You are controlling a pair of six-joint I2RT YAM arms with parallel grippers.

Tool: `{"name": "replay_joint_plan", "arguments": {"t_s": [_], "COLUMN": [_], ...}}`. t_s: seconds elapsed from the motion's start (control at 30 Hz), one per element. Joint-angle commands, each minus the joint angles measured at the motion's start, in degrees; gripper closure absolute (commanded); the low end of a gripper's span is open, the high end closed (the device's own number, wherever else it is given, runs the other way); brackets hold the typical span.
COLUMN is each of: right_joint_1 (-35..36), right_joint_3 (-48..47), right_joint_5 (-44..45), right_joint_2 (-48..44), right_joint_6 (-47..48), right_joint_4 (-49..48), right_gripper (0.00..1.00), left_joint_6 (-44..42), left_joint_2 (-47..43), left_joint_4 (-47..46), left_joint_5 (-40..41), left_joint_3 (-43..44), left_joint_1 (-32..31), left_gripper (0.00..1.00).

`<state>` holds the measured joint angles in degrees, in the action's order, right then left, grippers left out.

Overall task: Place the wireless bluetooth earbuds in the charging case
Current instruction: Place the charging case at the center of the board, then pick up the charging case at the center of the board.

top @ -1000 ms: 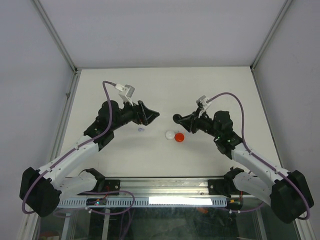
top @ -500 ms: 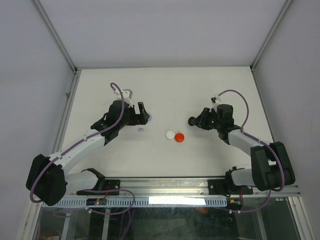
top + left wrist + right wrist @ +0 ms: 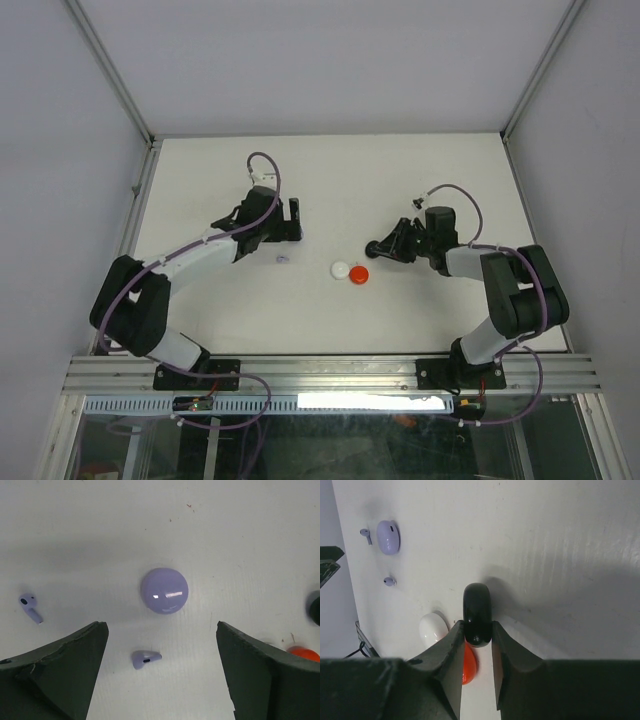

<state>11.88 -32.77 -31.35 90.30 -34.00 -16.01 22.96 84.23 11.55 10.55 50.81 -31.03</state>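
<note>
Left end effector (image 3: 160, 630) near purple earbud (image 3: 146, 659)

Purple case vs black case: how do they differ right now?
Colour: the purple case is lilac, the black case black.
Grip: the purple case lies free on the table, in front of the open left claw; the black case is pinched in the right claw.
Pose: the purple case lies flat; the black case looks turned on edge.
Both are glossy and rounded.
</note>
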Motion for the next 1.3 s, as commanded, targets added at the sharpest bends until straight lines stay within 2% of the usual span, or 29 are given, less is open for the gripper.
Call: {"name": "replay_joint_plan", "arguments": {"t_s": [0.0,0.23,0.37,0.7,1.0,1.27], "right_joint_1": [-0.1,-0.1,-0.1,0.3,1.0,1.6], "right_joint_3": [-0.8,0.8,0.9,2.2,2.2,2.2], "right_joint_5": [0.3,5.0,7.4,7.4,5.6,5.3], "right_joint_2": [-0.8,-7.3,-11.3,-17.3,-18.9,-19.9], "right_joint_6": [0.4,3.6,5.5,7.0,6.9,7.0], "right_joint_4": [0.8,6.8,10.3,11.3,9.8,9.7], "right_gripper": [0.68,0.49,0.42,0.4,0.39,0.4], "left_joint_6": [-2.8,-5.0,-7.3,-16.7,-22.3,-22.1], "left_joint_2": [5.4,14.0,16.4,20.6,23.4,22.8], "left_joint_4": [1.4,4.2,5.0,7.4,7.6,8.7], "left_joint_5": [2.3,3.7,2.7,-2.7,-6.3,-10.5], "left_joint_3": [5.8,11.2,13.5,16.4,18.3,17.6], "left_joint_1": [0.5,0.4,0.5,0.4,0.4,0.4], "left_gripper": [0.07,0.12,0.14,0.25,0.27,0.42]}}
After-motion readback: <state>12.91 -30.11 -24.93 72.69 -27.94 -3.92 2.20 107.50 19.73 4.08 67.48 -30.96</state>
